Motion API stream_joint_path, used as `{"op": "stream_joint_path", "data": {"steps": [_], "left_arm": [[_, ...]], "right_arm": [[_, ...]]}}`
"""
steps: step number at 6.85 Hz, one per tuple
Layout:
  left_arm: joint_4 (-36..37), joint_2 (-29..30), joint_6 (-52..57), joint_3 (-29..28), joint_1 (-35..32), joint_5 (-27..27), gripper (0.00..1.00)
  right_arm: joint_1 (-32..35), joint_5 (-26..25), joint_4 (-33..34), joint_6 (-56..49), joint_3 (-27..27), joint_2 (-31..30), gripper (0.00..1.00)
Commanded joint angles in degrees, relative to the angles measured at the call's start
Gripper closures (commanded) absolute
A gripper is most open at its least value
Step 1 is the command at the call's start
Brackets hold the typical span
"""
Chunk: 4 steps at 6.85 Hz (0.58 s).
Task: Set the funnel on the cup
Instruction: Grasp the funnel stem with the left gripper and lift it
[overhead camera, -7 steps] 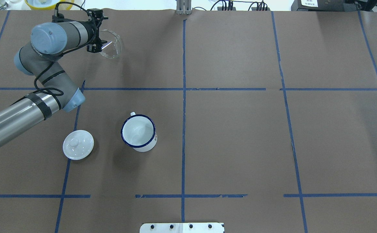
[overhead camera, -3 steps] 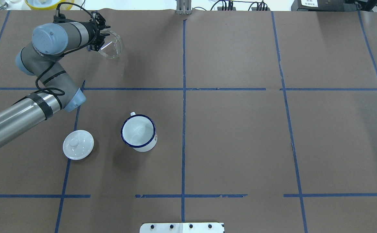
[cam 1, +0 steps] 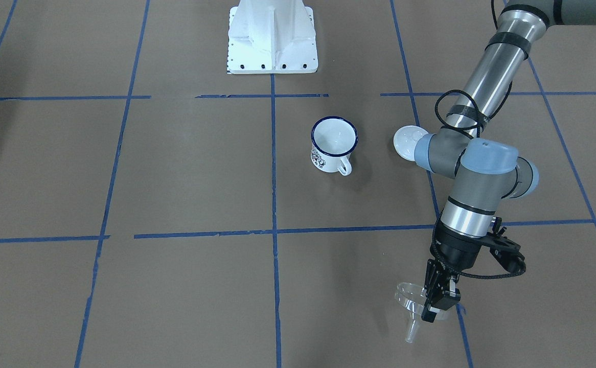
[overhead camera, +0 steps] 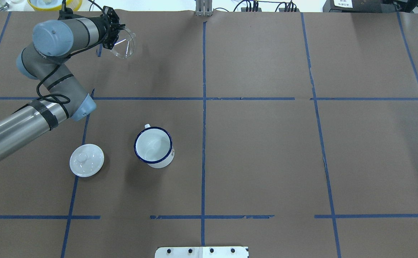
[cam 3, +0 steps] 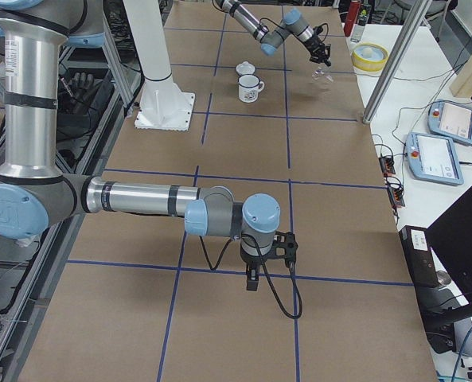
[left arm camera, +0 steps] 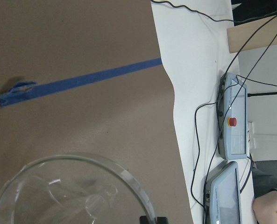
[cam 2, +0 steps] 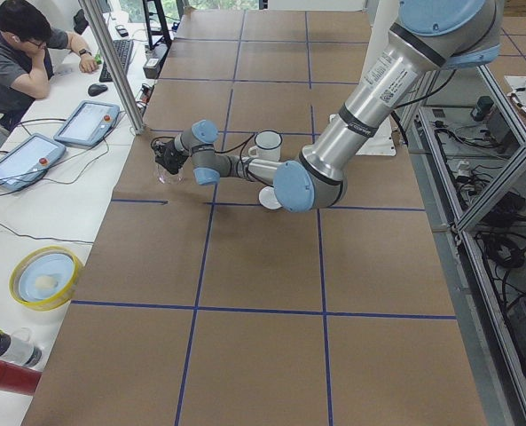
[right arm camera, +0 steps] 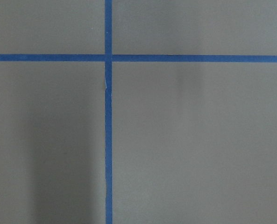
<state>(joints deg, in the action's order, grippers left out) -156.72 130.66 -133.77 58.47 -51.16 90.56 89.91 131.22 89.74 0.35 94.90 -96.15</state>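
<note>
The clear plastic funnel [overhead camera: 123, 44] hangs in my left gripper [overhead camera: 113, 37], which is shut on its rim near the table's far left corner. In the front-facing view the funnel [cam 1: 409, 305] is tilted with its spout down, beside the gripper [cam 1: 434, 301]. The left wrist view shows its rim [left arm camera: 105, 165] over brown paper. The white mug with a dark blue rim [overhead camera: 154, 147] stands upright and empty, well apart from the funnel; it also shows in the front-facing view [cam 1: 333, 144]. My right gripper [cam 3: 251, 278] shows only in the exterior right view, low over the table; it is open.
A round white lid with a knob [overhead camera: 86, 160] lies left of the mug. The table's far edge and a white bench with teach pendants [left arm camera: 234, 121] are close behind the funnel. The robot's base plate [cam 1: 272, 38] is at the near edge.
My left gripper has shut on the funnel and has moved only a little. The mug and the lid have not moved.
</note>
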Motion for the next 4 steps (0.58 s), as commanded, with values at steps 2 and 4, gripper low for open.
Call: {"op": "stream_joint_path", "data": {"steps": [2, 4], "left_arm": [[14.52, -1.11, 0.18, 16.53, -2.44, 5.8, 1.0], [32.16, -0.5, 4.18, 28.4, -3.07, 13.99, 1.0]], "right_arm": [[0.0, 0.0, 0.0, 0.0, 0.03, 0.0, 0.0], [0.0, 0.0, 0.0, 0.0, 0.03, 0.0, 0.0]]}}
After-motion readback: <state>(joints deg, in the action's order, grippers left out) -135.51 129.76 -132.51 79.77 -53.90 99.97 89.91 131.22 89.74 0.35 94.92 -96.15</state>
